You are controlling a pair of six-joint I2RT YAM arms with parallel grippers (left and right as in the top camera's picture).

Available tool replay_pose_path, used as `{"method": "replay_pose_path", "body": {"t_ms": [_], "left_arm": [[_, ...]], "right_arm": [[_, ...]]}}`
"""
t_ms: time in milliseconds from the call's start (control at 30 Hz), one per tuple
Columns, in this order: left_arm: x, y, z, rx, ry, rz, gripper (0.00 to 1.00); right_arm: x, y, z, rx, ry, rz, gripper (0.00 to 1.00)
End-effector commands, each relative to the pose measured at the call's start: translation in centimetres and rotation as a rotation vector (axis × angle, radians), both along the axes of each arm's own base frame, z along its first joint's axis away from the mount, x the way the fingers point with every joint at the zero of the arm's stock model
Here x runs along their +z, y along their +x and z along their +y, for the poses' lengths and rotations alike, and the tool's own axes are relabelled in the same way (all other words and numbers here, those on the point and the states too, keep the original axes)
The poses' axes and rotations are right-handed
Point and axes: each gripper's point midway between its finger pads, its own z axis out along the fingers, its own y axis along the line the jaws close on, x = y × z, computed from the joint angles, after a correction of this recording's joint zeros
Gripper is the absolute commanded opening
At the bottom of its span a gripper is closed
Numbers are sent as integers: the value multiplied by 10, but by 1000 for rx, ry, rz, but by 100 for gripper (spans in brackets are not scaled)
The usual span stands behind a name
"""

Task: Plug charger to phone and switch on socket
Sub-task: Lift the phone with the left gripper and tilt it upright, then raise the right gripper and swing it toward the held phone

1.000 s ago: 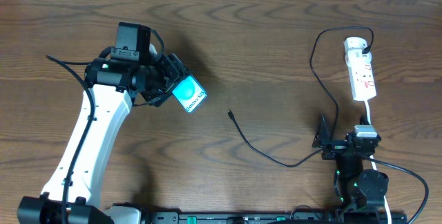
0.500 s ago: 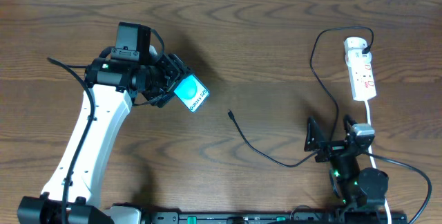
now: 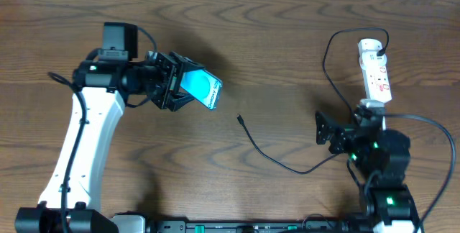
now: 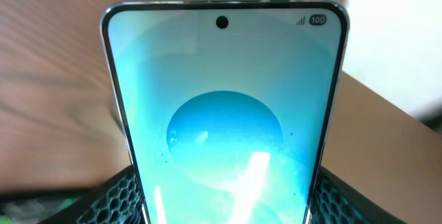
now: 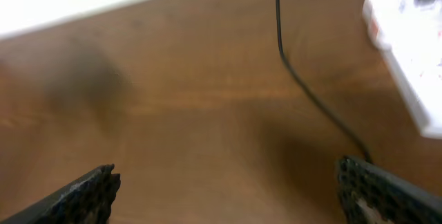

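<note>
- While the left gripper [image 3: 177,83] clamps the phone [image 3: 202,88] by one short end, its jaws stand partway apart, spread to the phone's width.
- From the left wrist, the phone [image 4: 224,113] fills the view. A meshed pad [image 4: 114,195] presses each long edge near the bottom, and the screen glows blue-teal.
- Seen from overhead, the phone sits left of the table's [image 3: 287,32] centre. It is tilted, and its free end with the white label strip points right. That end is clear of the wood.
- At the near right, the right gripper [image 3: 325,131] has its jaws spread wide with nothing in them. Its wrist view shows the two fingers [image 5: 88,191] at the bottom corners with bare wood between.
- On the table, the charger [image 3: 277,161] has its connector tip [image 3: 239,119] at the centre, apart from both the phone and the right gripper. The cable curves past the right gripper and loops up to the far end of the socket [image 3: 376,78].
- Lengthwise near to far, the socket lies at the far right, just beyond the right gripper.
</note>
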Motion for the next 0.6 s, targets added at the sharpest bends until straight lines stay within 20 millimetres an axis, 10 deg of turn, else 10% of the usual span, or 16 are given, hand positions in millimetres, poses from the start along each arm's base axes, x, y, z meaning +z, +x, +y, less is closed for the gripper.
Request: {"method": "replay_pose_path", "body": {"t_ms": [0, 200, 567], "left_arm": [[57, -20, -19, -106, -363, 17, 7], [90, -34, -24, -182, -562, 36, 8], [91, -35, -24, -179, -571, 51, 7]], "right_arm": [[-10, 9, 3, 23, -14, 54, 99], [-25, 16, 3, 23, -13, 99, 99], [-27, 16, 4, 23, -13, 108, 99]]}}
